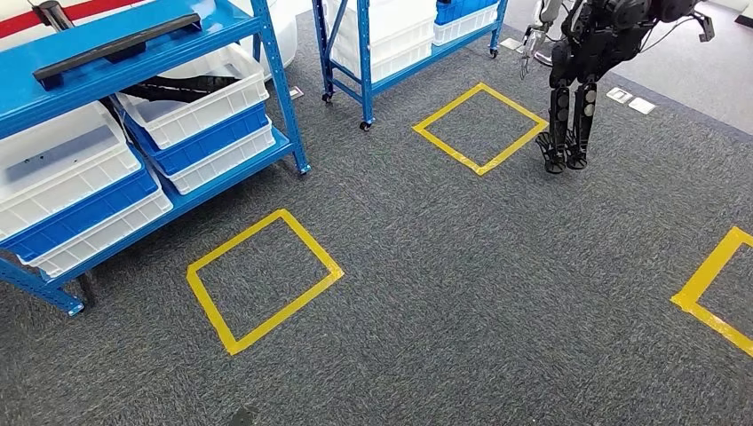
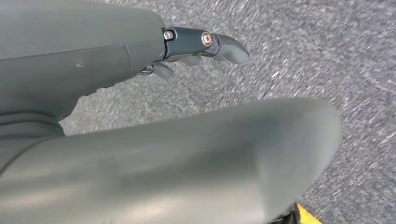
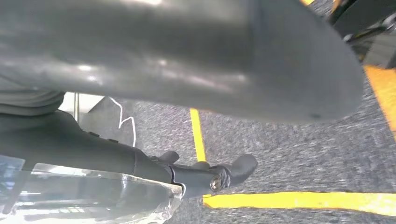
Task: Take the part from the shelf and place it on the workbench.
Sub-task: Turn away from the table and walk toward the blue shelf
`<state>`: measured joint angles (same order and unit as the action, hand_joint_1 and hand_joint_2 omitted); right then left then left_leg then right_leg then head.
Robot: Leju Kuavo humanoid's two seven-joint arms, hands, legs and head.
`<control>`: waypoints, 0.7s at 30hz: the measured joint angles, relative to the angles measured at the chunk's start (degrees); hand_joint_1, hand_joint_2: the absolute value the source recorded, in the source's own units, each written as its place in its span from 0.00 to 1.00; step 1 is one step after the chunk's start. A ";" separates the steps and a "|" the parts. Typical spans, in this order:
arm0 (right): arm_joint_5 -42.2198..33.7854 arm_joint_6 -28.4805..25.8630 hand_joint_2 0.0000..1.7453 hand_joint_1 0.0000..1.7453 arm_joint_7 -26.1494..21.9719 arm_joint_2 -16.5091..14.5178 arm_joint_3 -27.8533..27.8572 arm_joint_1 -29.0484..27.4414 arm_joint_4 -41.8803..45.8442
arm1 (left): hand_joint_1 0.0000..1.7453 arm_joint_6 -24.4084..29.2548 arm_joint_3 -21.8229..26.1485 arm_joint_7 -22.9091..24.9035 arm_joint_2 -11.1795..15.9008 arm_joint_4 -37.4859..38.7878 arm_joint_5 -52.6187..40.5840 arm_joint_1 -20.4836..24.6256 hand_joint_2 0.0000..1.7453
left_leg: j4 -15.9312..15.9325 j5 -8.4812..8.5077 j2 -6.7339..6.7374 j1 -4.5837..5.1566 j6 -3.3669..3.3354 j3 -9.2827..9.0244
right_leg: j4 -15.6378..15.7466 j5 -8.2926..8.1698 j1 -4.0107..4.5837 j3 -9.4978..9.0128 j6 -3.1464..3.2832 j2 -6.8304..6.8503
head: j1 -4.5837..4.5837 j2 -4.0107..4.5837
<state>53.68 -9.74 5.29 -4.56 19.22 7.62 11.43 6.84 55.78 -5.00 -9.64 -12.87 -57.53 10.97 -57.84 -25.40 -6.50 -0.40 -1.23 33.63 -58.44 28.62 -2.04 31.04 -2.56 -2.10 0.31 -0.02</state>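
Both hands, the left hand (image 2: 205,46) and right hand (image 3: 205,175), are hanging with nothing in them, fingers apart; the shelf (image 1: 178,35) is waiting, nothing taken.

Even overhead lighting in the head view; both wrist views are showing blur and glare.

The head view is showing bright, diffuse light: the carpet (image 1: 426,293) is rendering sharp, and only faint shadows are lying under the blue shelf (image 1: 133,133) at 9 o'clock. Straight lines are bowing slightly toward the frame edges. In the left wrist view the carpet is smearing with motion blur, and the left hand (image 2: 140,140) is sitting out of focus, close to the lens. In the right wrist view the right hand (image 3: 177,56) is catching soft glare patches toward 12 o'clock, and yellow tape (image 3: 303,200) is blurring.
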 joint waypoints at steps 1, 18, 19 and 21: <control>-0.07 0.11 0.00 0.00 0.03 -0.01 0.01 0.02 0.00 | 0.00 -0.09 0.01 0.30 0.04 0.00 -0.01 -0.09 0.00 | -0.06 -0.01 -0.02 -0.17 0.20 0.12 | 0.01 -0.09 0.01 -0.07 0.50 0.43 | 0.08 0.00; 0.01 0.87 0.00 0.00 0.15 -0.26 0.08 0.35 0.05 | 0.00 -0.46 -0.81 1.31 0.12 -0.01 -0.06 -0.23 0.00 | 0.31 -0.21 8.84 0.99 -2.25 -0.27 | -0.97 2.04 1.82 -0.96 1.65 7.55 | 0.62 0.00; 0.02 0.87 0.00 0.00 0.15 -0.25 0.09 0.33 0.07 | 0.00 -0.48 -0.82 1.30 0.07 -0.01 -0.04 -0.20 0.00 | 0.75 0.10 8.06 0.71 -2.44 -0.54 | -3.25 3.19 1.80 0.04 1.71 5.89 | 0.46 0.00; 0.03 0.87 0.00 0.00 0.15 -0.16 0.13 0.17 0.07 | 0.00 -0.59 -0.84 1.29 -0.05 -0.01 -0.01 -0.08 0.00 | 0.85 0.26 6.48 0.55 -2.63 -0.52 | -10.62 6.21 1.46 3.75 2.00 3.12 | 0.21 0.00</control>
<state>53.71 -8.87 5.44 -4.73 19.34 7.79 11.50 6.25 54.95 -3.71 -9.69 -12.88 -57.54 10.88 -56.98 -25.14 -0.02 0.15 -3.86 33.12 -69.07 34.83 -0.58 34.79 -0.56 1.02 0.52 -0.02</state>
